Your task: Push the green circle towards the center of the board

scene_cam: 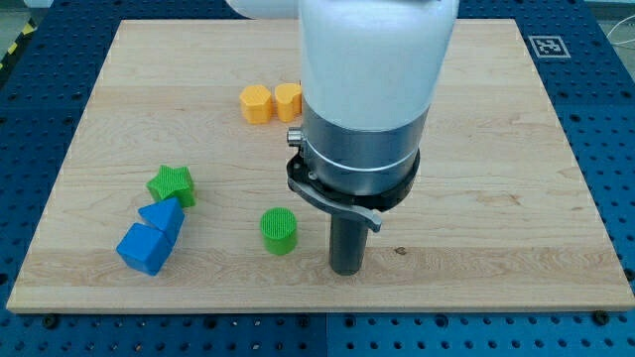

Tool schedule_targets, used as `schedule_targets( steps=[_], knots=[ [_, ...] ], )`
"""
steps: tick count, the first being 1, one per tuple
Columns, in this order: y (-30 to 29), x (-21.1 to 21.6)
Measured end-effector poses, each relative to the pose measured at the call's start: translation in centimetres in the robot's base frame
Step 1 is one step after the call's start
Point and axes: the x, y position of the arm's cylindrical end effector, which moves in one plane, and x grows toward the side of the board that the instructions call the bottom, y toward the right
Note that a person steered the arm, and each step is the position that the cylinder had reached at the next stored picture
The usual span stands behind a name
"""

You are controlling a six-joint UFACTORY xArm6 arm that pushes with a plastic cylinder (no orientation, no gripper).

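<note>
Green plastic circle block [279, 230] stood upright on the pale wooden worktop [496, 178], just to the view's left of my tip [345, 270] and apart from it. No pincer was fitted, so no open or closed state applied. Farther left lay a green star block [171, 184] and two blue blocks [151, 236], touching. Two yellow blocks [271, 102] sat toward the view's top.

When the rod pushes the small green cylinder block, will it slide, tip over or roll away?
The green circle block stands on its flat end on the wooden board, so it probably slides rather than rolls. It looks squat, so tipping seems unlikely. My tip, at its right, may glance off its round side if off-centre.
</note>
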Motion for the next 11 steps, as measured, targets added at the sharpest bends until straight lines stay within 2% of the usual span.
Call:
schedule_targets(
  steps=[4, 6, 7, 10, 11],
  knots=[
    [-1.8, 0.0],
    [-5.0, 0.0],
    [-5.0, -0.9],
    [-5.0, -7.3],
    [-5.0, -7.5]
  ],
)
